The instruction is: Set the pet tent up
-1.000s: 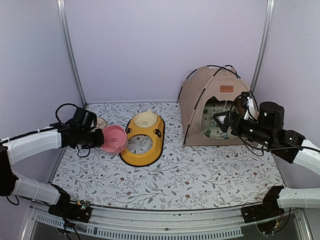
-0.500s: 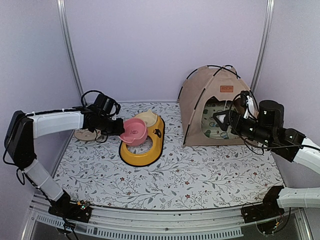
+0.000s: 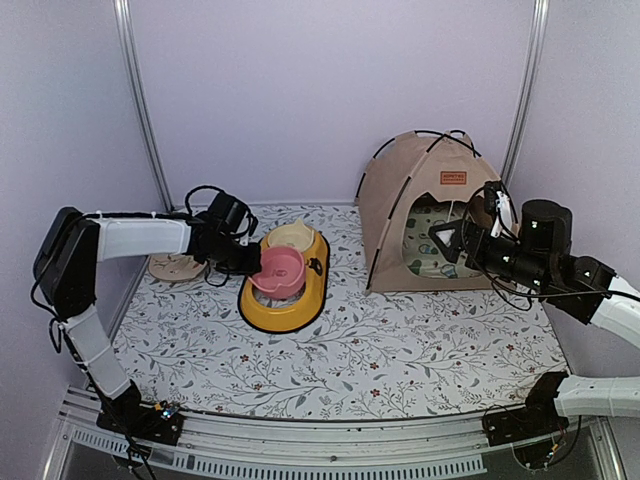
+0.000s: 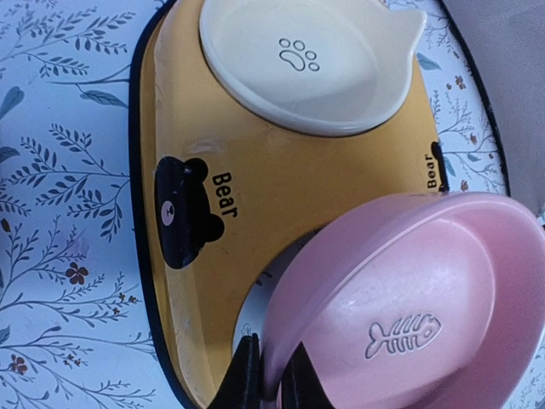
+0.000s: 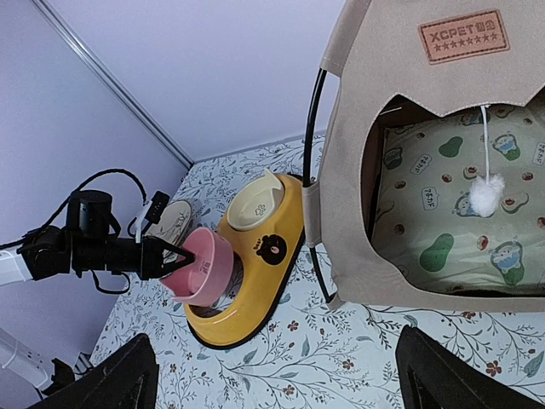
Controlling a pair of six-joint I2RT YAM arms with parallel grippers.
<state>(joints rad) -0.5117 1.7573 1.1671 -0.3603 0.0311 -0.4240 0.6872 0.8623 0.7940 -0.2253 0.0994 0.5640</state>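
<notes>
The pet tent [image 3: 425,195] stands at the upper right of the top view, at the back right of the floral table cover [image 3: 400,350]. Its black poles cross over the peak, its walls look taut, and its doorway faces the arms. Inside lies a cream mat with green prints [image 5: 451,221], and a white pom-pom [image 5: 487,194] hangs on a string in the doorway. By these pictures the tent itself seems fully raised and furnished, so the task looks near its end.

What appears to be left is beside it. Just left of the tent sits the yellow double-bowl feeder [image 3: 300,305], with a cream paw-print bowl [image 4: 311,55] seated in its far hole. A pink fish-print bowl [image 3: 277,270] is tilted over the near hole and not yet seated flat.

The left gripper [image 3: 248,262] pinches that pink bowl by its rim, its fingers pressed onto the edge. The left arm stretches almost level from the left edge of the frame toward the feeder.

The right gripper [image 3: 468,225] hangs in front of the tent's doorway with its fingers spread wide and nothing between them. Its forearm rises from the lower right.
</notes>
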